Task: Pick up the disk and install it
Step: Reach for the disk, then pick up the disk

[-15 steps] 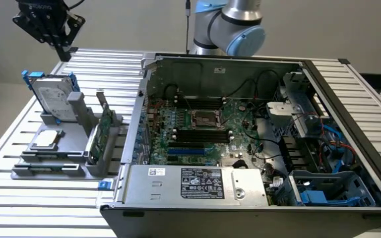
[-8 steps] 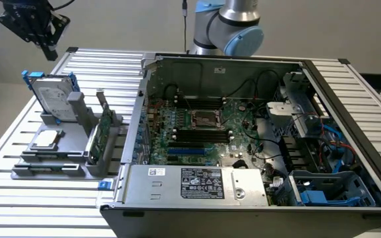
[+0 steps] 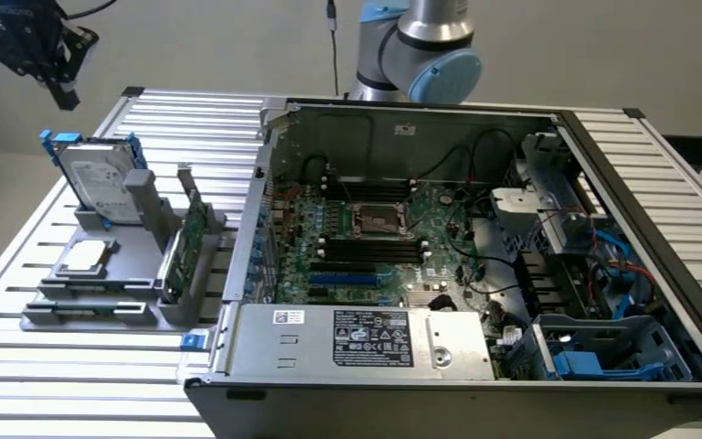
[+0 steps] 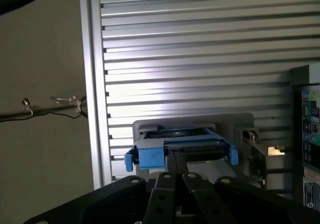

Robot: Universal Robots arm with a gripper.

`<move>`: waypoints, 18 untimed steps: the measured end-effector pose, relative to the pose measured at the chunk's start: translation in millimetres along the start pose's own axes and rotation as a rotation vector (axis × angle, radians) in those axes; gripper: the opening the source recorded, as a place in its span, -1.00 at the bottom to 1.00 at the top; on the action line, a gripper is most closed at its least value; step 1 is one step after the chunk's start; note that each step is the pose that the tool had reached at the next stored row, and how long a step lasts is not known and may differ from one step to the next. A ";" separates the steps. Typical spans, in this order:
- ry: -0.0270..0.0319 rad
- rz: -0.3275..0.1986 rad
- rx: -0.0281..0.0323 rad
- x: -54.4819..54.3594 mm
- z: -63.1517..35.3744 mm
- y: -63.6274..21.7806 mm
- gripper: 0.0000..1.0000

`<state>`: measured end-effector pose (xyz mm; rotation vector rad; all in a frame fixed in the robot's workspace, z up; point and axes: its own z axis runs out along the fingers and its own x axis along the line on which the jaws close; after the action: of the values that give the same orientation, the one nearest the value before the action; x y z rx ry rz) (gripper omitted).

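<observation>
Gripper (image 3: 67,94) hangs in the air at the top of the exterior view's left, fingers pressed together and gripping nothing, above the worktop's (image 3: 70,375) far corner. Disk (image 3: 95,178) sits below it and slightly toward the exterior view's right, clear of the fingertips, not touching. It stands on edge, leaning back, in a grey rack (image 3: 113,293), white label facing the camera, blue carrier tabs sticking up at its top corners.

In the wrist view the closed gripper (image 4: 177,166) points down at the disk (image 4: 175,151), which is seen edge-on. The blue carrier end lies just past the fingertips with a gap between, and the ribbed worktop (image 4: 200,44) runs behind.

Lower in the same rack a small square chip (image 3: 88,258) lies flat. Just right of it a green card (image 3: 182,261) stands on edge in a slot.

Further right, an open computer case (image 3: 241,274) lies on its side on the worktop, motherboard (image 3: 376,233) exposed, grey power supply (image 3: 364,340) along the near edge. At the case's near right corner is a blue plastic bay (image 3: 595,352). The arm's base (image 3: 430,46) rises behind the case.
</observation>
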<state>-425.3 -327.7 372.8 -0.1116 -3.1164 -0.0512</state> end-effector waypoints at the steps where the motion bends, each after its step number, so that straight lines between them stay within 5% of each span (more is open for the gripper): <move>1: 0.0017 0.000 0.0003 4.8 0.7 0.9 -0.79; 3: 0.0061 0.000 0.0007 7.4 1.2 1.1 -0.79; 18: 0.0071 0.000 0.0008 7.5 1.1 1.1 -0.79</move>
<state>-432.8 -326.0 371.9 -0.1115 -3.1093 -0.0503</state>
